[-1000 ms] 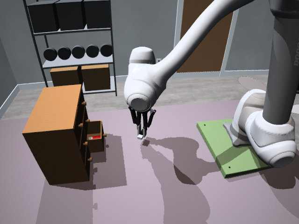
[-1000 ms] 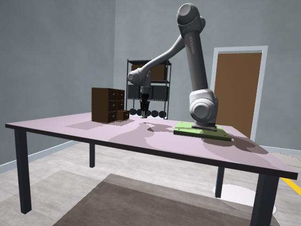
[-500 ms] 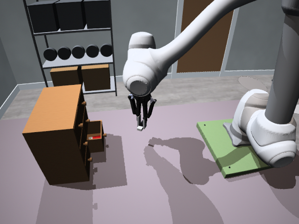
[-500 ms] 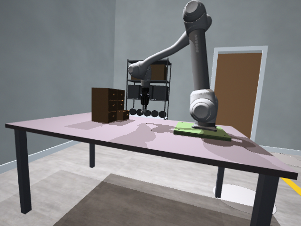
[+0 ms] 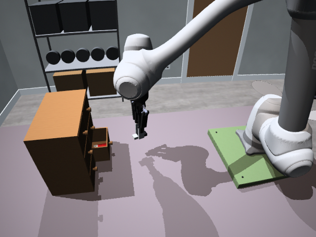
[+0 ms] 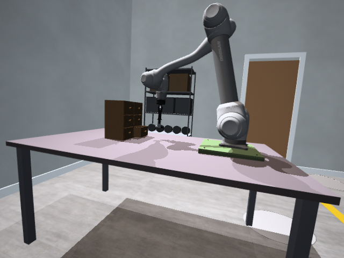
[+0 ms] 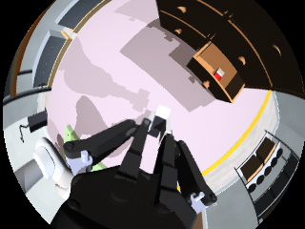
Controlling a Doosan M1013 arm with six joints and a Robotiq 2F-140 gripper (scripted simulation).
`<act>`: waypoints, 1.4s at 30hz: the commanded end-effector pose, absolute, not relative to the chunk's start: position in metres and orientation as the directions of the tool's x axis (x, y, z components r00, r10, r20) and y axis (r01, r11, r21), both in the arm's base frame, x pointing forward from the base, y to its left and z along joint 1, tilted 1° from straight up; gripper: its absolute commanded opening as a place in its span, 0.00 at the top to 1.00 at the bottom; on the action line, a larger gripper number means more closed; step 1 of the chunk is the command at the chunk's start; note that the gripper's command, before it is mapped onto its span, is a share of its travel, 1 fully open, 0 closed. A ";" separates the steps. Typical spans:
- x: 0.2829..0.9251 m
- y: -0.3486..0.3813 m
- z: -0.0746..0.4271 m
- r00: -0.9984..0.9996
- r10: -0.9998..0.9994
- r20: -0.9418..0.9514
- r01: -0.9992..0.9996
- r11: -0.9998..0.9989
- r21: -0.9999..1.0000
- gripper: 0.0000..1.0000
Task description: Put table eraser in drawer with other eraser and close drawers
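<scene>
Pincer [image 7: 159, 129] closed on small white eraser [image 7: 163, 114], held at fingertips above pale pink surface [image 7: 109, 57]. Dark wooden chest [image 7: 254, 32] at upper right, knobs showing on drawer fronts. One drawer [image 7: 205, 63] pulled out; inside it, red-and-white eraser [image 7: 219, 75]. Arm shadows cross surface.

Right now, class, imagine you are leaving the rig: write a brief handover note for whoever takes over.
Pincer: shut on the white eraser, raised above the table.
Chest: one drawer on the bottom row stands pulled out, with a red-and-white eraser inside; the other drawers look pushed in.
Done: target drawer opened, table eraser grasped and raised.
Left: carry the eraser over the open drawer, release it inside, push the drawer flush without shifting the chest, then let all settle.
</scene>
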State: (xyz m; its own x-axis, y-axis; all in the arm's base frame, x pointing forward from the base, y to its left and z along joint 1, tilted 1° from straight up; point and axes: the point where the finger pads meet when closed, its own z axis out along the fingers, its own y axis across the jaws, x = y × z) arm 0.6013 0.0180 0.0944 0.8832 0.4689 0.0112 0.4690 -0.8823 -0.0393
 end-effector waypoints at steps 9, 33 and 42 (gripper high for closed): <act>0.612 0.022 0.104 0.989 0.148 -0.020 0.148 -0.989 -0.003 0.89; 0.612 0.022 0.127 0.989 0.148 -0.010 0.148 -0.989 -0.003 0.89; 0.611 0.022 0.126 0.987 0.148 0.056 0.148 -0.989 -0.003 0.89</act>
